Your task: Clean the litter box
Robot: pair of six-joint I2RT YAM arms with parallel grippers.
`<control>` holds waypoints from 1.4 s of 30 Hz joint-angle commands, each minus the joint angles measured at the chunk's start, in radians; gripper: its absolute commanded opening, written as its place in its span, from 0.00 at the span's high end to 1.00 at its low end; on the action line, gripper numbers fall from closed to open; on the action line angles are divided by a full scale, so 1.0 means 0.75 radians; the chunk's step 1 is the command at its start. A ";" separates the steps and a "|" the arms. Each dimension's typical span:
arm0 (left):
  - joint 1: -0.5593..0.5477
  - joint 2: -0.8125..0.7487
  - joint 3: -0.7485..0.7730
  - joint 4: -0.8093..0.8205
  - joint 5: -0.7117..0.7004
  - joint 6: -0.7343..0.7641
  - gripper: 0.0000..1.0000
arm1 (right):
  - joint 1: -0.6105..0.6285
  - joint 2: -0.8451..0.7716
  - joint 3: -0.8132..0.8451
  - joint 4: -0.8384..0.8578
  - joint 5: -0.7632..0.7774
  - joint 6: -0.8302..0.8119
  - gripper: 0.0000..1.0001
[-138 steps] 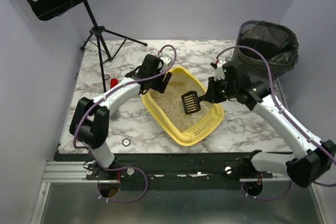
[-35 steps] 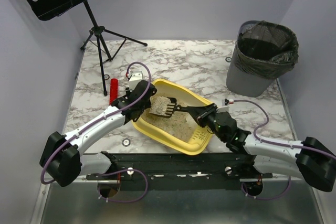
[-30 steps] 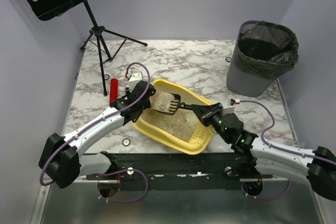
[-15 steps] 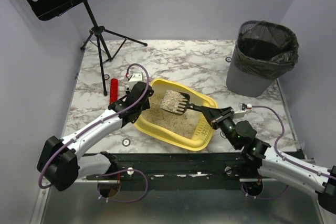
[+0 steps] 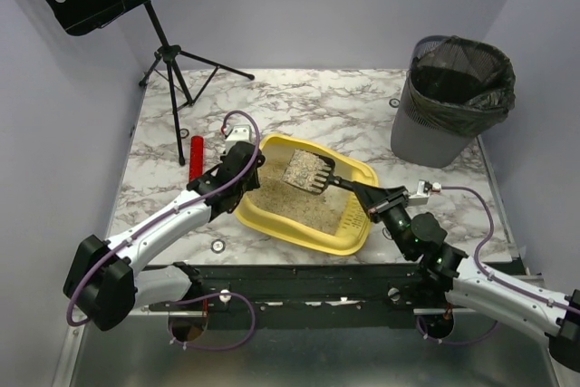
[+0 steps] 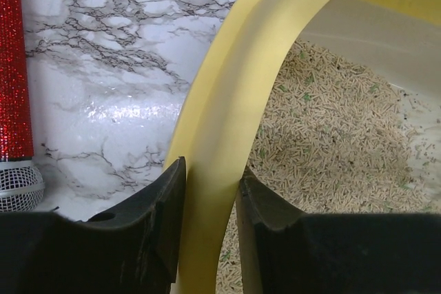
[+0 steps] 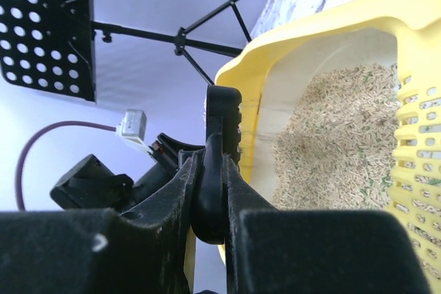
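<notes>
At the front edge of the surface (image 5: 344, 106) lies the litter box (image 5: 352, 220), left fingers (image 6: 155, 215) clenched on its left rim. Right fingers (image 7: 172, 197) grasp the laden scoop (image 5: 308, 172) (held over the litter). Microphone (image 5: 195, 149) just left; bin (image 5: 421, 138) close by, right and behind.

Both arms look like the same build on my feed. Left arm (image 5: 168, 217): white link shells, chunky black joint housings (image 5: 98, 280). Right arm (image 5: 507, 294): ditto. Purple cable (image 5: 237, 118) loops off the left wrist into a sm. white plug (image 5: 238, 132); right-side cable (image 5: 464, 195) same colour. I see more purple loops under the bases.

Left end effector (image 6: 210, 191): 2 matte black fingers (image 6: 148, 235), inner edges scuffed w/ pale scratches, one round dimple.

Right end effector (image 7: 209, 184): black fingers (image 7: 131, 253), grainy finish, sm. pale chip on one.
</notes>
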 commanded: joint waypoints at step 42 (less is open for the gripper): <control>0.008 -0.178 -0.156 0.143 0.106 -0.022 0.76 | 0.001 0.096 0.013 0.058 0.166 0.154 1.00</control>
